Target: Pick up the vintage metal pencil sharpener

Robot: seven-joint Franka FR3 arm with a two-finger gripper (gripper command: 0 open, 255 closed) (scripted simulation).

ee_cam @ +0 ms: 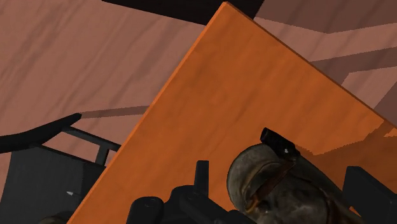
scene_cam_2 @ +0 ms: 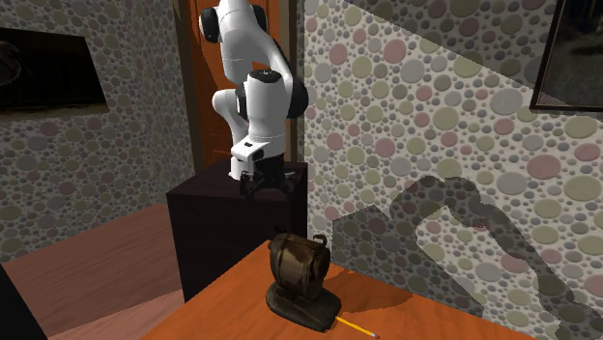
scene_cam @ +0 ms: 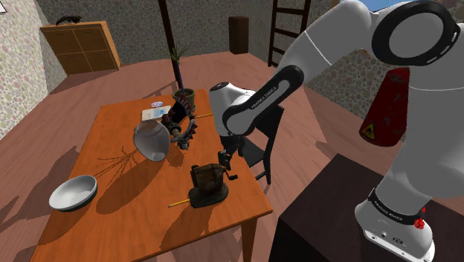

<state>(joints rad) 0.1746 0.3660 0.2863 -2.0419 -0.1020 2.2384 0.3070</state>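
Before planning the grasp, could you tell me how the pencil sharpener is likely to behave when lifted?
The pencil sharpener looks like dull, worn metal, so it is probably stiff and heavy for its size. Its broad flat base suggests it won't tip easily if nudged. The rounded drum might slip in a pinch grasp.

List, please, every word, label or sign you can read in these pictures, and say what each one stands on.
Nothing can be read as words.
Lettering along the forearm: too small to read.
Lettering on the base ring: too small to read.
A yellow triangle warning sign on the red object: its symbol is blurred.
A blue mark on the white paper on the table: unreadable.
On the pencil sharpener: no lettering seen.
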